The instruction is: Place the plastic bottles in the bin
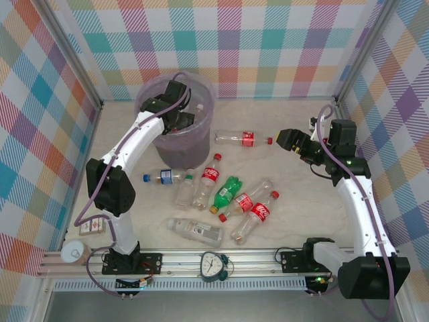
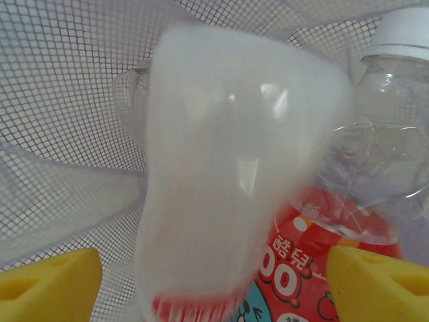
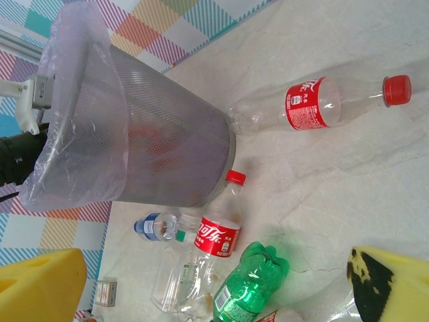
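top external view: the pale table (image 1: 295, 201) carries everything. the biggest thing on it is the bin (image 1: 161, 144), a mesh bucket lined with a lilac bag, standing at the far left. my left gripper (image 1: 182, 121) hangs down inside its mouth. in the left wrist view my yellow fingertips (image 2: 47, 282) stand wide apart. a blurred clear bottle (image 2: 234, 168) is between them with a gap on each side, so i grip nothing. next to it in the bin lie a white-capped bottle (image 2: 395, 100) and a red-labelled bottle (image 2: 315, 268).

my right gripper (image 1: 295, 142) hovers to the right of the bin, its fingers spread wide and empty. it is just beside the red cap of the long lying bottle (image 1: 242, 139), whose base is by the foot of the bin.

nearer my bases the rest lie clustered on the table: a red cola bottle (image 1: 208, 180), the green bottle (image 1: 226, 194), two more red-labelled ones (image 1: 258, 215), a clear flat-lying bottle (image 1: 196, 231), a clear crumpled bottle (image 1: 184, 192) and a blue-capped bottle (image 1: 164, 176).

at the near edge sit a small clock (image 1: 213, 265), a white cup (image 1: 74, 253) and a little box (image 1: 92, 228).
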Controlling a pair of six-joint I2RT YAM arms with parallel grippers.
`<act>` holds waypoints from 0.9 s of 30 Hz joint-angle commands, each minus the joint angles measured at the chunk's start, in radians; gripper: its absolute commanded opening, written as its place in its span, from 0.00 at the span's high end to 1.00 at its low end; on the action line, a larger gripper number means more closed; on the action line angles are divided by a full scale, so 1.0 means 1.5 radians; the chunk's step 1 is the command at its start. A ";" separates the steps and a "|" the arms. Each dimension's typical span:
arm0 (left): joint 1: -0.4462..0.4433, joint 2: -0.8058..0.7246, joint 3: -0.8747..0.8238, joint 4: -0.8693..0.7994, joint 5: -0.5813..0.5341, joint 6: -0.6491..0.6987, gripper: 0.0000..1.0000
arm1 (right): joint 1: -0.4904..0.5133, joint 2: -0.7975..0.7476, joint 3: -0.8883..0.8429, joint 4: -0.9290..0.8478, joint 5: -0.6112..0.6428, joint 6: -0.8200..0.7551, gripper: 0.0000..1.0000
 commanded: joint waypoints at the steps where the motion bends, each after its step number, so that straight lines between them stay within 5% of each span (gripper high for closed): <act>1: 0.007 -0.010 0.006 -0.012 -0.011 0.011 0.11 | 0.004 0.004 0.014 0.015 -0.015 -0.003 0.01; 27: -0.003 -0.165 0.049 -0.016 0.054 0.020 0.08 | 0.004 0.036 0.013 0.030 -0.013 -0.001 0.01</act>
